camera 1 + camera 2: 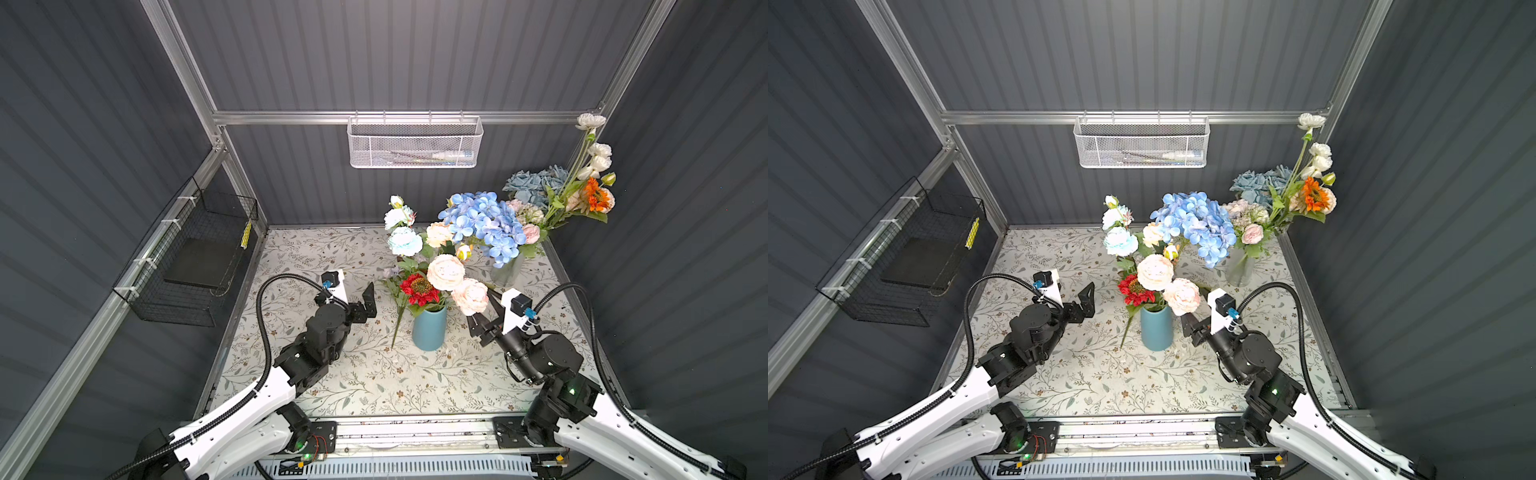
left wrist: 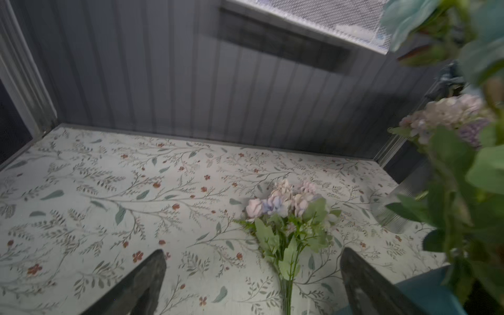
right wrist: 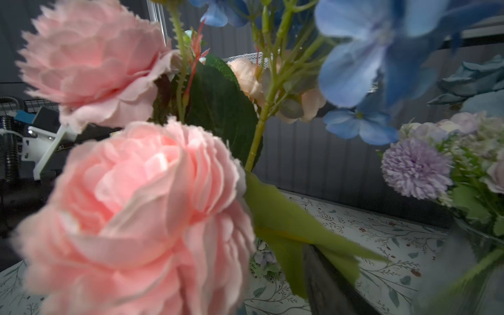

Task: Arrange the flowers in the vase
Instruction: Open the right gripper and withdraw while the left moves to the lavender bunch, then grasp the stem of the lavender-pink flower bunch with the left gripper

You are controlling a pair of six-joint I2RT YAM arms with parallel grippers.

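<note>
I count two vases on the patterned worktop (image 1: 332,374). A blue vase (image 1: 430,328) stands in the middle, and a clear glass vase (image 1: 505,272) stands farther back and to the right. A third bunch (image 1: 582,195) stands in the far right corner, with white, orange and dusty blue blossoms, but its holder is hidden.

The flowers in the blue vase fan out loosely. There is one red flower (image 1: 419,288), two big pink blossoms (image 1: 446,272) side by side, and pale blue and white heads behind them. A large blue cluster (image 1: 482,224) rises between the two vases, and I cannot tell which vase holds it. The glass vase carries small pale pink and lilac heads.

One loose spray (image 1: 397,307) lies flat on the worktop just left of the blue vase. It has lilac and pale pink blossoms at the far end and its green stem points toward me.

The left gripper (image 1: 368,301) hangs near that spray, its jaws spread wide and holding nothing. The right gripper (image 1: 482,309) sits just right of the pink blossoms with its jaws parted. In the right wrist view a green leaf (image 3: 286,226) lies across one finger (image 3: 327,278).

There are two baskets on the walls, a white mesh one (image 1: 415,143) on the far wall and a black wire one (image 1: 195,257) on the left wall.
</note>
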